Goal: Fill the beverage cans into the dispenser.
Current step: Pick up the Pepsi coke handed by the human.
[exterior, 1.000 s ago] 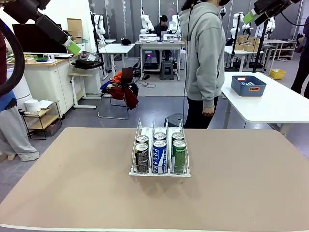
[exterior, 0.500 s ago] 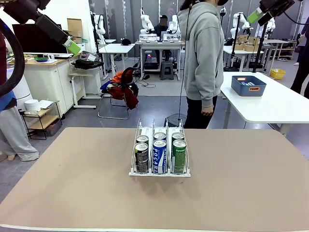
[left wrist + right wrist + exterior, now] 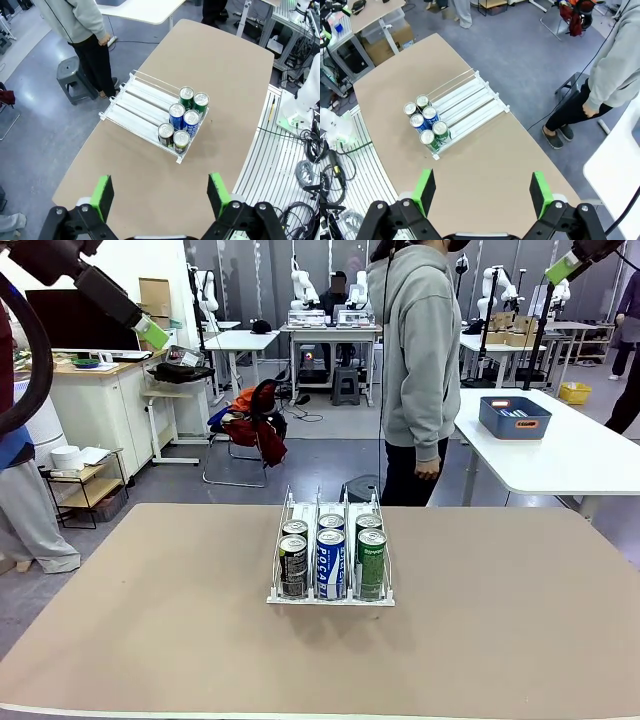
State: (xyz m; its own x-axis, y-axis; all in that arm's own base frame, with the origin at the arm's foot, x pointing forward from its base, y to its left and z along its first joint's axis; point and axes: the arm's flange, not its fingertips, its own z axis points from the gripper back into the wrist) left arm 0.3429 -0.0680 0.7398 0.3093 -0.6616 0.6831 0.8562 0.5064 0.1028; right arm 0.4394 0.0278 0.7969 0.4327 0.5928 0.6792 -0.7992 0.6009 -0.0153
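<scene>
Hovering way up over the desk with both arms, so here's the geometry as I read it. My left pincer is spread wide with nothing in it, and my right pincer is the same, wide apart and empty.

The dispenser sits near the middle of the desk, far below both and pretty much between them, so I'd call neither arm clearly nearer. Its three lanes run lengthwise from my side toward the person standing past the far edge.

Six cans stand upright in it, two per lane, all bunched at the low front lip on my side. A black-and-grey can fronts the lane on my left, a blue-and-white can fronts the middle one, and a green can fronts the lane on my right. Each has a second can right behind it. The back stretch of every lane, on the person's side, is bare wire.

That's what the next move hangs on, I reckon: any further can goes in behind the second row, lined up with its lane. Every can I see is already in the rack, though.

There's a blue bin on a white table off to my right, well apart from the desk, and I can't tell what's in it. If something gets fetched from there, my guess is the right arm has the shorter trip.
</scene>
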